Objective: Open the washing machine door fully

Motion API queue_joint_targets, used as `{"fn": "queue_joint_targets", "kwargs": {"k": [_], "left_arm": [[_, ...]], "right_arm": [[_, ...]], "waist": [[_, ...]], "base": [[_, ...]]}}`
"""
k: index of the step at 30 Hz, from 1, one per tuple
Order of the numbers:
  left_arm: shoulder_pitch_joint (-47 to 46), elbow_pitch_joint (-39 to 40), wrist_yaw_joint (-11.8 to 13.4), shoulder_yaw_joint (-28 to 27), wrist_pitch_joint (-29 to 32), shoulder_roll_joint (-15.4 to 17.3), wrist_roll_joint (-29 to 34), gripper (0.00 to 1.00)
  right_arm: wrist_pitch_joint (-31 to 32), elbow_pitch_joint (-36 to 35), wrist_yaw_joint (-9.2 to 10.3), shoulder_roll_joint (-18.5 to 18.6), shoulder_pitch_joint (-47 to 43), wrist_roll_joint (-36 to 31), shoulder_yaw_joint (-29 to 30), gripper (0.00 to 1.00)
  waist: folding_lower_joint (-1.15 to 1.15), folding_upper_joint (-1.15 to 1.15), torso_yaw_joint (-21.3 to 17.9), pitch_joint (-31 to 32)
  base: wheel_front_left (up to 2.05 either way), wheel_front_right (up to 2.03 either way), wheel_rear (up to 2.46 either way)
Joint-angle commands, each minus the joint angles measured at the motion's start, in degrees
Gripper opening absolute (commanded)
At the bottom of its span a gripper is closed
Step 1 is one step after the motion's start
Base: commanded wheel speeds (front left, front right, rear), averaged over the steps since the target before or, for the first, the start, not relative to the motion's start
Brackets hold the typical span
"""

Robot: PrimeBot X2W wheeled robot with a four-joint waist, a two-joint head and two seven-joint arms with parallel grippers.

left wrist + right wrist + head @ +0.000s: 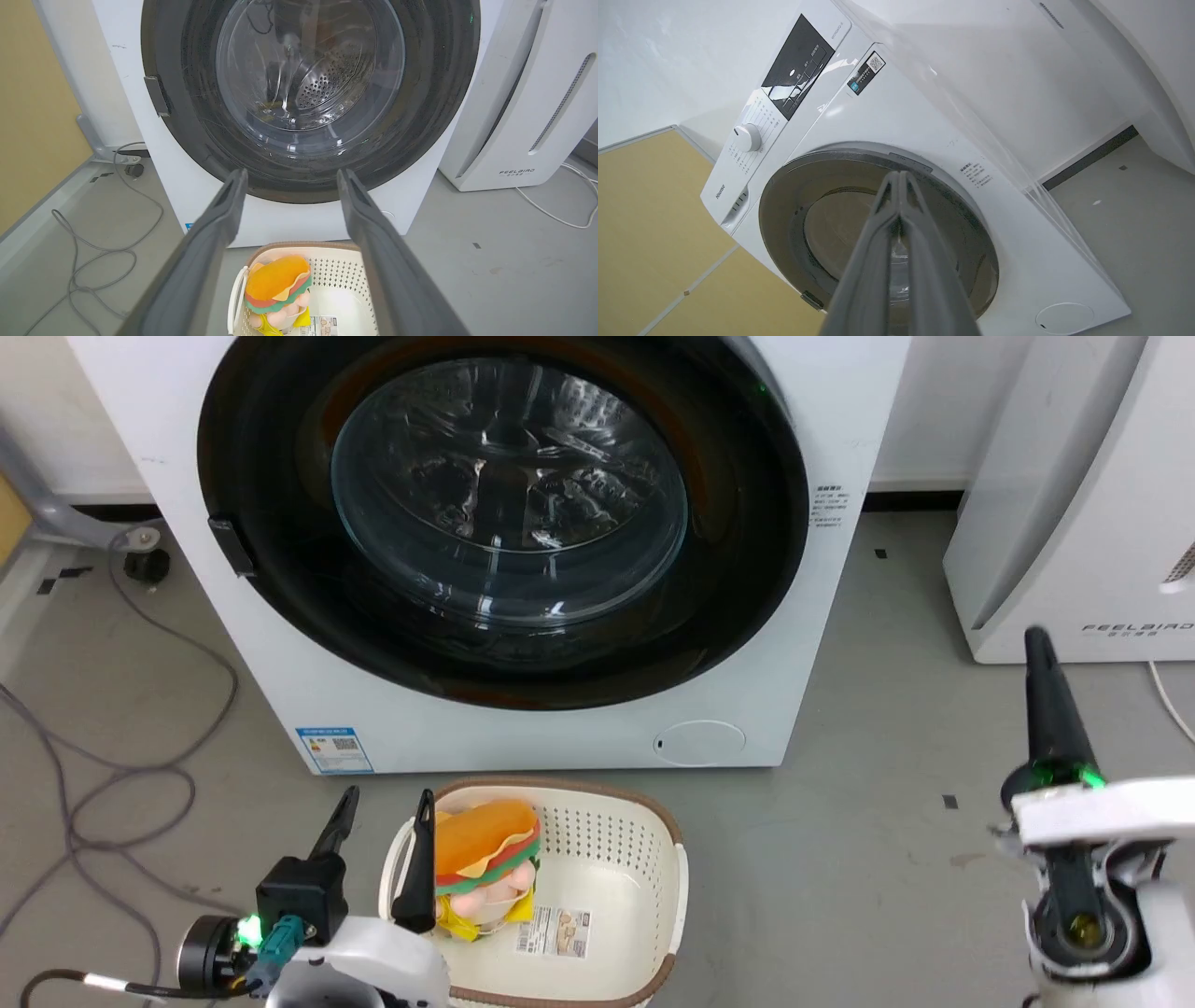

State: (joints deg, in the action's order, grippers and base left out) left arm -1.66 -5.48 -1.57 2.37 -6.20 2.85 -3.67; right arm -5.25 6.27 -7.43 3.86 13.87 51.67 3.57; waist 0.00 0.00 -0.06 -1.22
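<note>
The washing machine door point(504, 513) is a big glossy black disc with a clear domed glass bowl, lying flat against the white washer front, with a small dark latch tab point(231, 546) on its left rim. The door point(308, 93) faces the left wrist view and appears tilted in the right wrist view point(822, 233). My left gripper point(386, 807) is open low at the left, well short of the door, its fingers point(224, 210) spread over the basket. My right gripper point(1036, 644) is shut at the lower right, off the washer, its fingers point(896, 186) pressed together holding nothing.
A cream perforated basket point(644, 840) with a burger-shaped plush toy point(485, 868) sits on the grey floor before the washer. A white appliance point(1074, 504) stands at the right. Grey cables point(140, 756) loop on the floor at the left. A small round white flap point(698, 743) sits low on the washer.
</note>
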Motion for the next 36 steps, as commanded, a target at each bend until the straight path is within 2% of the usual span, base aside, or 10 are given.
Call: {"fn": "queue_joint_targets", "kwargs": {"k": [1,11,19,29,30,36], "left_arm": [[-1.4,-0.2,-0.3,0.1,-0.7,0.0,-0.3,1.0],[-4.3,0.4,-1.3,0.2,-1.9,0.0,-0.8,1.0],[-6.7,1.2,-2.0,0.1,-2.9,0.0,-1.3,1.0],[-9.6,2.9,-2.8,-0.4,-4.1,0.0,-1.9,1.0],[-10.1,3.1,-3.0,-0.6,-4.3,0.0,-2.0,1.0],[-11.6,3.2,-3.4,-0.9,-5.0,0.0,-2.5,1.0]], "right_arm": [[-0.3,1.1,-0.03,0.7,2.6,3.1,0.3,0.0],[0.0,9.2,-0.04,4.7,14.8,14.6,-1.2,0.0],[0.6,16.3,-0.04,8.4,26.6,22.2,-5.7,0.0],[4.5,26.5,-0.04,12.2,44.5,29.6,-15.8,0.0],[5.5,29.5,-0.04,12.7,48.2,30.1,-18.8,0.0],[9.5,40.0,-0.04,12.9,59.0,30.7,-27.9,0.0]], "waist": [[0.0,0.0,0.2,-0.6],[0.0,0.0,1.4,-4.0],[0.0,0.0,2.1,-7.5],[0.0,0.0,2.6,-12.7],[0.0,0.0,2.7,-13.6],[0.0,0.0,3.0,-15.8]], "base": [[0.0,0.0,0.0],[0.0,0.0,0.0],[0.0,0.0,0.0],[0.0,0.0,0.0],[0.0,0.0,0.0],[0.0,0.0,0.0]]}}
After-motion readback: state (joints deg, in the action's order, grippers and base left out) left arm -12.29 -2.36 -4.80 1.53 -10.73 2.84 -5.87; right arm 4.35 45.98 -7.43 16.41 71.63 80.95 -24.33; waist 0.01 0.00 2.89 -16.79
